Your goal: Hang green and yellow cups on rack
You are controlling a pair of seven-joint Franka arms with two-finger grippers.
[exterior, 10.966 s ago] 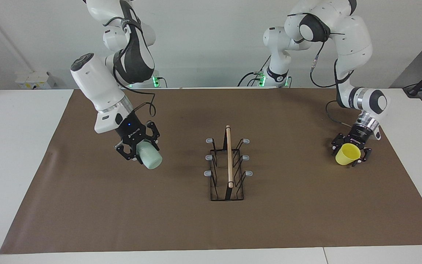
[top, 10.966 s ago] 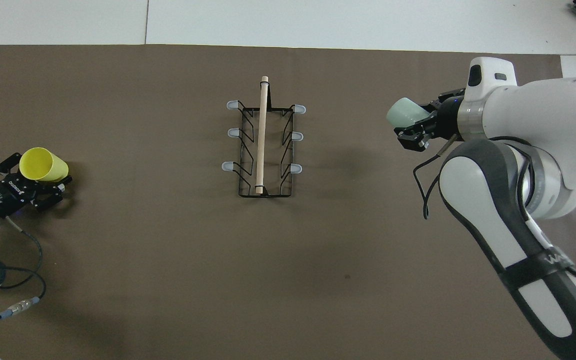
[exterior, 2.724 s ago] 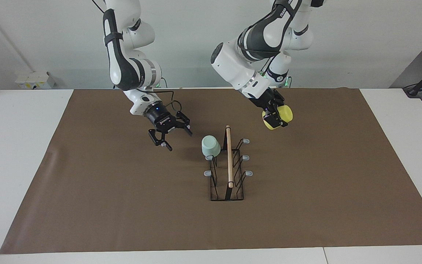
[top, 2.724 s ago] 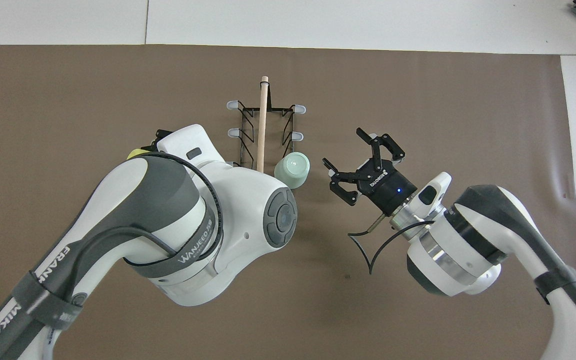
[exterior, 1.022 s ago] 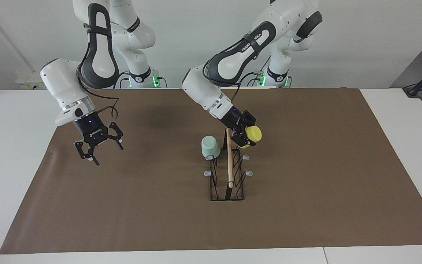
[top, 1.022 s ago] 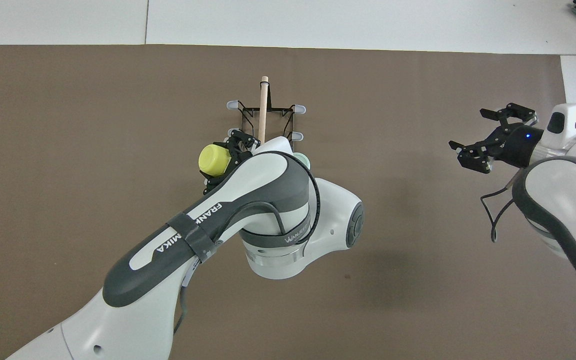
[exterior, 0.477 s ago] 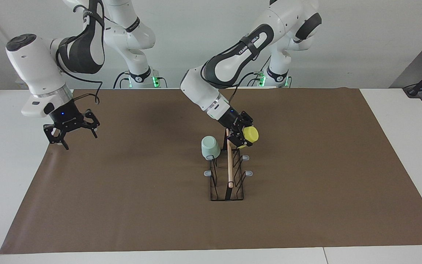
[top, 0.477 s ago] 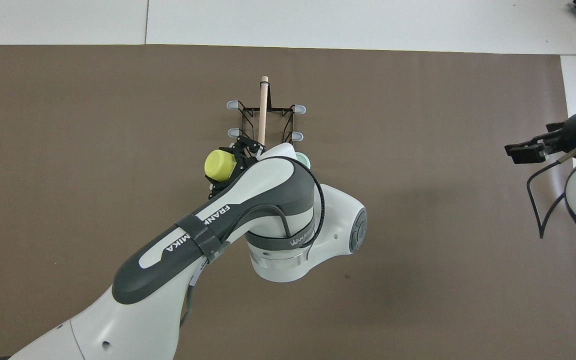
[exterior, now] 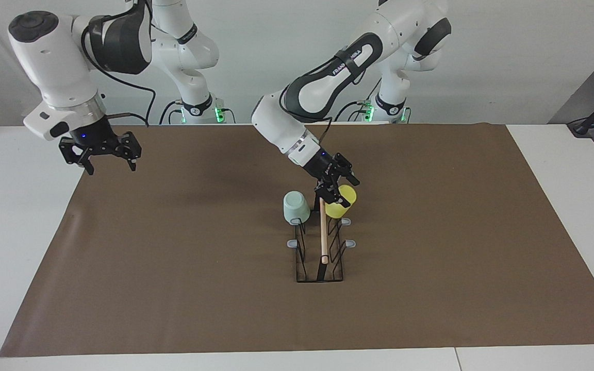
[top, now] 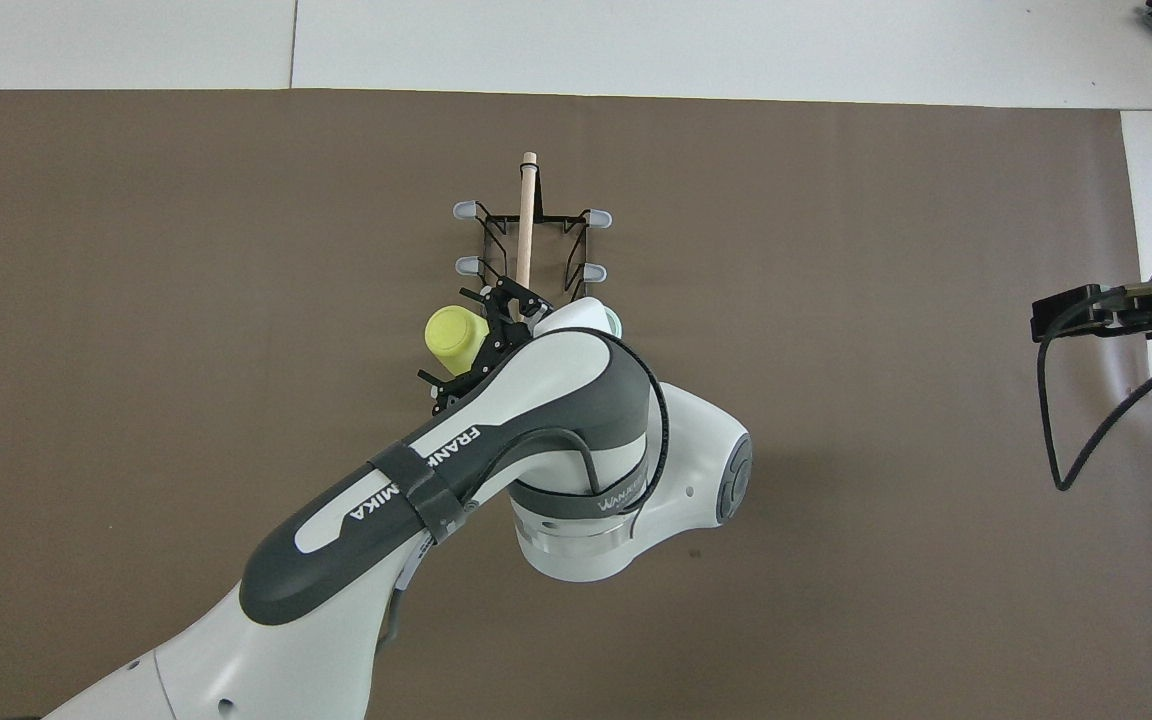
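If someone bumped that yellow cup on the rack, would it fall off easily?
Probably. The yellow cup looks like thin, light plastic, sitting upside down on a prong of the rack. With smooth tapered sides and no handle, it would likely roll once down.

From overhead, the left arm (top: 536, 440) is covering most of the green cup (top: 613, 321); the right gripper (top: 1071, 312) is showing only partly.

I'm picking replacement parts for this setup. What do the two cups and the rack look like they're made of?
Green cup: probably plastic, opaque pale mint with a matte, even surface.
Yellow cup: likely the same plastic, bright, uniform and thin-walled by its look.
Rack: thin black wire, apparently coated metal, with a light wooden-looking dowel along the top and grey prong tips, perhaps rubber or plastic.
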